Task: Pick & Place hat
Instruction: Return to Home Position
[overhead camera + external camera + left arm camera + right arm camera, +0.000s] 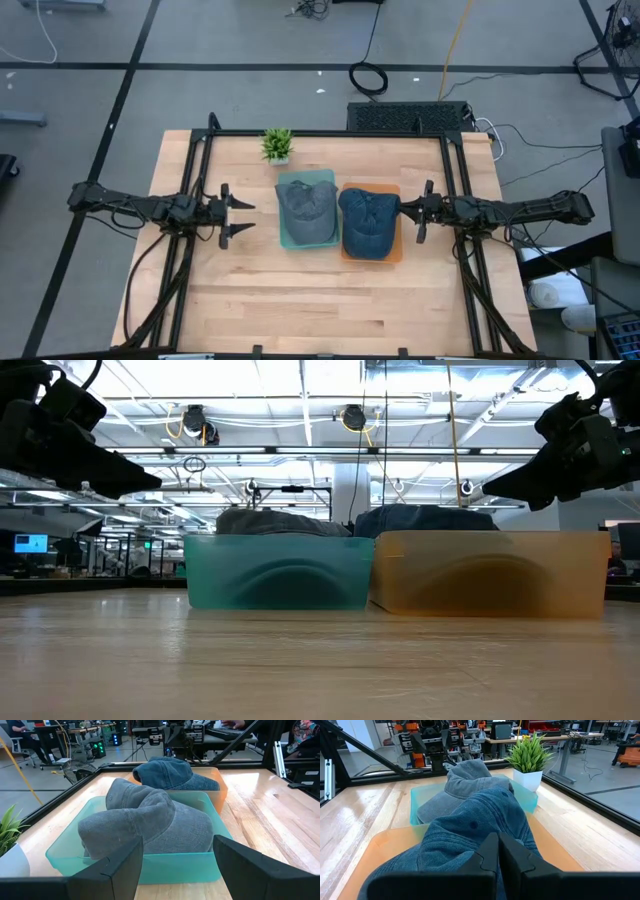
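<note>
A grey hat (305,205) lies in a teal bin (290,240) at the table's middle. Right beside it a blue hat (367,222) lies in an orange bin (392,255). My left gripper (245,218) stands open and level to the left of the teal bin, its fingers (125,865) pointing at the grey hat (150,822) without touching it. My right gripper (405,208) is shut at the orange bin's right rim, above the blue hat (470,835) and pointing across it. In the low view both grippers hang higher than the bins.
A small potted plant (277,145) stands at the far edge, just behind the teal bin. A black frame (330,134) runs around the wooden table top. Bare wood lies in front of the bins toward the near edge (330,310).
</note>
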